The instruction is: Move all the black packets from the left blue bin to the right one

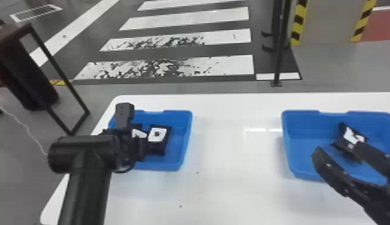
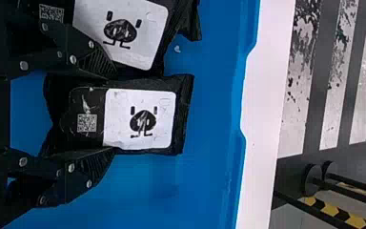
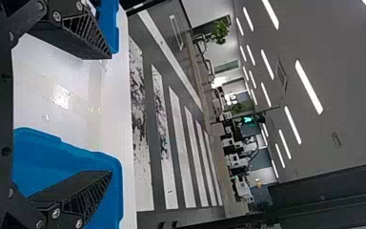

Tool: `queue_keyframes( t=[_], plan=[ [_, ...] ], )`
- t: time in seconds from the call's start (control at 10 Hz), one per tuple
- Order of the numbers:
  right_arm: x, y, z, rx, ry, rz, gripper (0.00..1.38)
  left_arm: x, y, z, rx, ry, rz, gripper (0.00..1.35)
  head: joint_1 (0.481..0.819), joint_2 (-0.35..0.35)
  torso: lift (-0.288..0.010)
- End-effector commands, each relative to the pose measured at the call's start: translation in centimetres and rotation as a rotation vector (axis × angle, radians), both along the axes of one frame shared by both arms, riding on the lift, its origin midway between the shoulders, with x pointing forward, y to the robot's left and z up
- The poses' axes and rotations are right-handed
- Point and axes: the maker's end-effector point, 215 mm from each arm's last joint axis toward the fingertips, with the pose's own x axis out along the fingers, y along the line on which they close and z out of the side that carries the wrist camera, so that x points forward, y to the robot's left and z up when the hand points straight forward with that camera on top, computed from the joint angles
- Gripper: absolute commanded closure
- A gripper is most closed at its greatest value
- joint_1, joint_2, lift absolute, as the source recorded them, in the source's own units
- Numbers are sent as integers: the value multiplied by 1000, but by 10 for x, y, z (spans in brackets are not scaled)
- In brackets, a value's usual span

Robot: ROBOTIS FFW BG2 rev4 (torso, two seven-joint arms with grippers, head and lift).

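A white desk (image 1: 233, 191) carries two blue bins. In the left bin (image 1: 186, 140), the left pincer (image 2: 113, 112) is spread astride a black packet (image 2: 140, 119), one finger beside each long edge, apparently to squeeze it across its width; another packet (image 2: 124, 33) crowds one finger. The right pincer (image 1: 337, 148), also spread, hangs over the right bin (image 1: 287, 143), where one packet (image 1: 353, 136) lies askew.
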Motion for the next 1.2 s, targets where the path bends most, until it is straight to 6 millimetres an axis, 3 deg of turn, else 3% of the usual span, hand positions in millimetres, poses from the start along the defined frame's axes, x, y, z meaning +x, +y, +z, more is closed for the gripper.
queue_keyframes(
  t=[0.0, 0.1, 0.3, 0.4, 0.7, 0.8, 0.9, 1.1],
  plan=[
    [0, 0, -1, 2, 2, 1, 174, 1, 1, -1, 6, -8, -2, 920, 695, 223, -140],
    [0, 0, -1, 1, 2, 3, 177, 5, 2, 3, 14, -34, -10, 1171, 695, 225, -140],
    [-1, 1, -3, 7, 9, 6, 177, 14, 2, 11, 19, -96, -37, 1211, 695, 226, -140],
    [-1, 2, -1, 12, 6, 10, 177, 12, -7, 12, -15, -119, -59, 1211, 695, 224, -140],
    [-1, 8, 1, 20, 7, 35, 188, -25, -43, 37, -92, -201, -140, 1211, 695, 205, -140],
    [0, 11, 5, 27, 2, 50, 194, -38, -58, 56, -104, -250, -177, 1211, 695, 198, -140],
    [1, 18, 8, 35, 2, 77, 194, -53, -75, 90, -89, -320, -222, 1211, 695, 187, -140],
    [3, 30, 11, 68, 11, 123, 194, -62, -121, 140, -129, -446, -316, 1211, 695, 171, -140]
  ],
)
